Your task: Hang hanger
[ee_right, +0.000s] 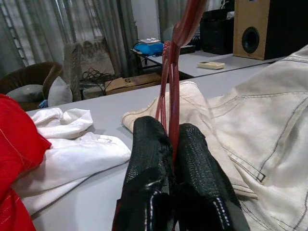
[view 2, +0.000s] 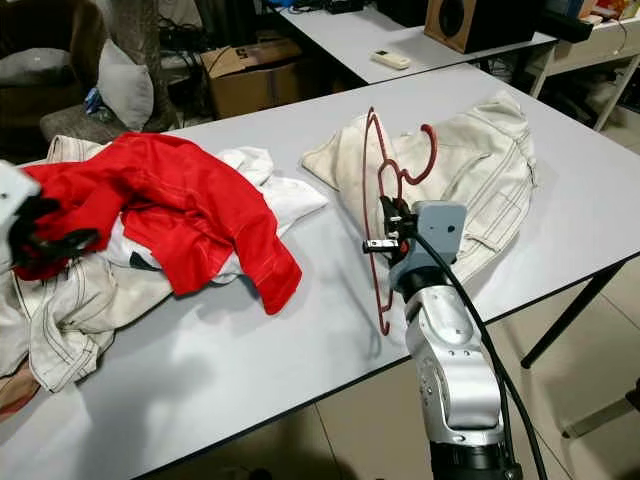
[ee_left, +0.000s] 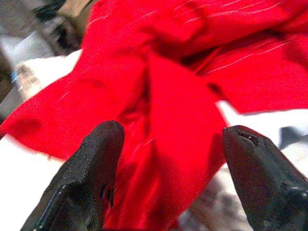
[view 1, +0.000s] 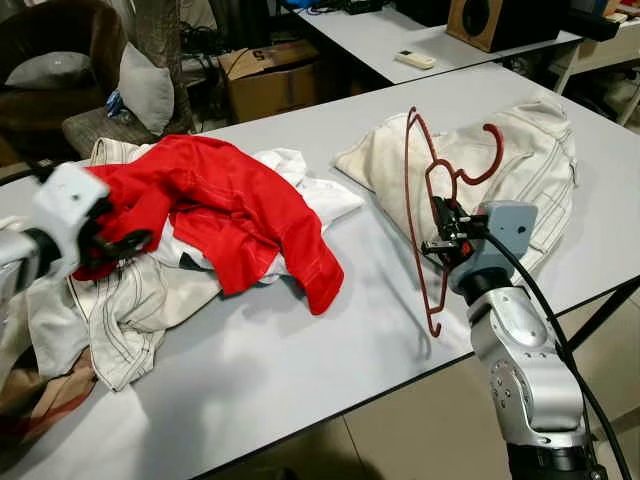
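A dark red wire hanger (view 1: 428,190) stands upright over the grey table (view 1: 300,350), its hook toward the right above a cream jacket (view 1: 530,160). My right gripper (view 1: 445,228) is shut on the hanger's wires (ee_right: 172,96), which pass between the two black fingers (ee_right: 144,159). A red garment (view 1: 220,205) lies on a heap of white and cream clothes at the table's left. My left gripper (view 1: 115,243) is open at the red garment's left edge. In the left wrist view the red cloth (ee_left: 163,120) lies between the spread fingers (ee_left: 96,163).
A white garment (view 1: 310,190) lies between the red one and the hanger. Behind the table are a cardboard box (view 1: 270,75), a second table with a remote (view 1: 415,59) and a speaker (view 1: 490,20), and a chair with cushions (view 1: 145,85) at the left.
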